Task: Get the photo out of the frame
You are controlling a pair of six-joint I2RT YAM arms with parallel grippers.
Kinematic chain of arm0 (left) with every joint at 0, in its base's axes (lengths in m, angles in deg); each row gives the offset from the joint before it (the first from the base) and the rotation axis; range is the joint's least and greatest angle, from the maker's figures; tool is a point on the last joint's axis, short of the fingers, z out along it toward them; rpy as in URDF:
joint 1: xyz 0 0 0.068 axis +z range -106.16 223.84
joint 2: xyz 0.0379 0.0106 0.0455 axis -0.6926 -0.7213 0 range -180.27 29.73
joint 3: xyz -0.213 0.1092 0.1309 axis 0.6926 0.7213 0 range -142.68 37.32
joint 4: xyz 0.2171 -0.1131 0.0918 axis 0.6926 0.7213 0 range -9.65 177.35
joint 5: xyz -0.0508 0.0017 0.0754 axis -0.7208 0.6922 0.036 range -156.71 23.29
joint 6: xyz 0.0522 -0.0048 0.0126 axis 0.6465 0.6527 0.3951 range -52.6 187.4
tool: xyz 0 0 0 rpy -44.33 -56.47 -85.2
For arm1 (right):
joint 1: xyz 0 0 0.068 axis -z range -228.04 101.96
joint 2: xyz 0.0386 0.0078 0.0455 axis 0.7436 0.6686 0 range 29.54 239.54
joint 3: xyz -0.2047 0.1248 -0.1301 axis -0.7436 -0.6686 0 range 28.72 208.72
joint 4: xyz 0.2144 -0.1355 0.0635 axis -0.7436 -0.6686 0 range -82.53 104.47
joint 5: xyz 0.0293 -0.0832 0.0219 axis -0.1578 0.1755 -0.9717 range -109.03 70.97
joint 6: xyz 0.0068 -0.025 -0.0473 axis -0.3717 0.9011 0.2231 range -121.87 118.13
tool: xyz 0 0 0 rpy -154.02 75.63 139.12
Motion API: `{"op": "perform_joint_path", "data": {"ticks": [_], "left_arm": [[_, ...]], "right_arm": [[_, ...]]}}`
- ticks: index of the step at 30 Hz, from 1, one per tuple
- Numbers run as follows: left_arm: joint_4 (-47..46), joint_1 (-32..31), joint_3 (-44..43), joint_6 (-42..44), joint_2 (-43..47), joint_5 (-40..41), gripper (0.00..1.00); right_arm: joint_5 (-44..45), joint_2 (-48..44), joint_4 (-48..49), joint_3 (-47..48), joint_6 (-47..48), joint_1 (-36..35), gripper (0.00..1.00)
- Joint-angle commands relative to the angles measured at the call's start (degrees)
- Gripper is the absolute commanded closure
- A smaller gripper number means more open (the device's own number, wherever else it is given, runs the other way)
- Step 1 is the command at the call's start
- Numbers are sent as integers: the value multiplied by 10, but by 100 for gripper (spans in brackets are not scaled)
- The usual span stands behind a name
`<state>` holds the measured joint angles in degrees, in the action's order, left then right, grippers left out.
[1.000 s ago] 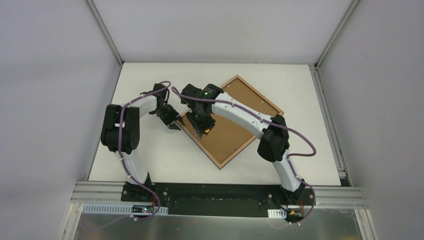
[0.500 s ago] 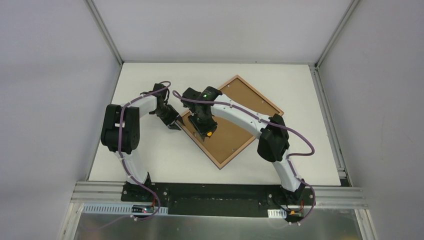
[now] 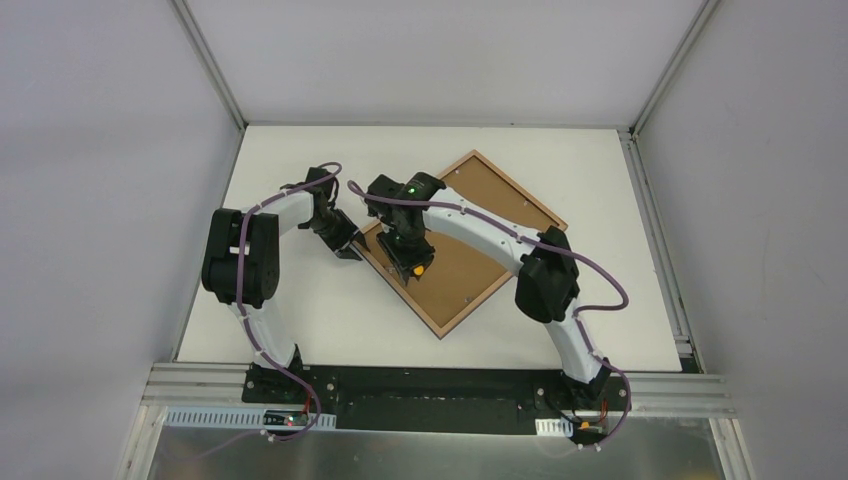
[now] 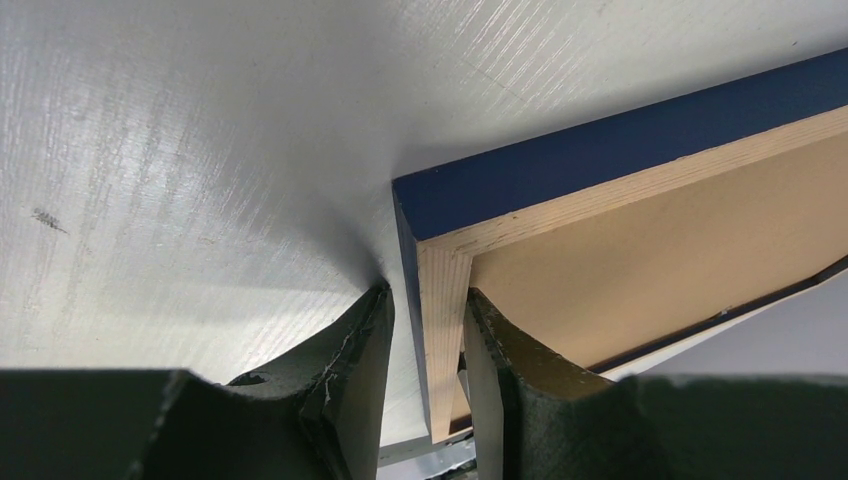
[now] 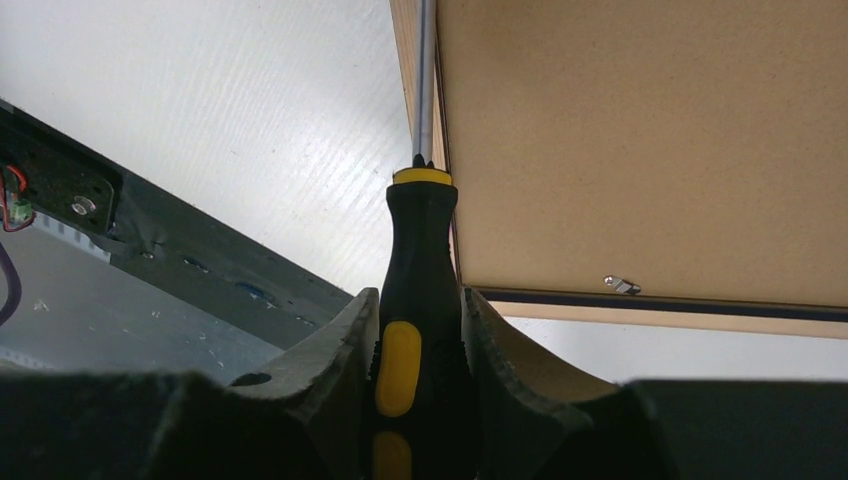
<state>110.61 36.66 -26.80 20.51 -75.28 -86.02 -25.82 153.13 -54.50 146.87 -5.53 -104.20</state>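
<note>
The frame (image 3: 520, 187) lies face down and turned like a diamond on the white table (image 3: 300, 310), its brown backing board (image 3: 480, 215) facing up. My left gripper (image 3: 347, 243) is at the frame's left corner. In the left wrist view, it (image 4: 428, 300) is shut across the blue-sided, wood-backed rail (image 4: 600, 140). My right gripper (image 3: 415, 262) hovers over the near-left rail, shut on a black-and-yellow screwdriver (image 5: 420, 260). The steel shaft (image 5: 424, 80) runs along the seam between the rail and the backing board (image 5: 640, 140). Its tip is out of view. The photo is hidden.
A small metal tab (image 5: 622, 285) sits on the board near the rail (image 5: 680, 315). Grey walls with metal posts enclose the table on three sides. The arm bases stand on a black bar (image 3: 430, 385) at the near edge.
My right gripper, holding the screwdriver, has shifted slightly toward the near side along the frame's left rail. The left gripper and the frame have not moved.
</note>
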Motion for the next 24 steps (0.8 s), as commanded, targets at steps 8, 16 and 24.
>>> {"op": "perform_joint_path", "data": {"ticks": [8,16,24], "left_arm": [[40,-2,21,13,-8,39,67],[41,-2,21,15,-9,45,67],[44,-1,21,19,-9,47,67]], "right_arm": [[23,-18,-86,10,-29,-8,100],[25,-18,-100,11,-37,-10,100],[1,-9,-106,23,-20,-20,100]]}}
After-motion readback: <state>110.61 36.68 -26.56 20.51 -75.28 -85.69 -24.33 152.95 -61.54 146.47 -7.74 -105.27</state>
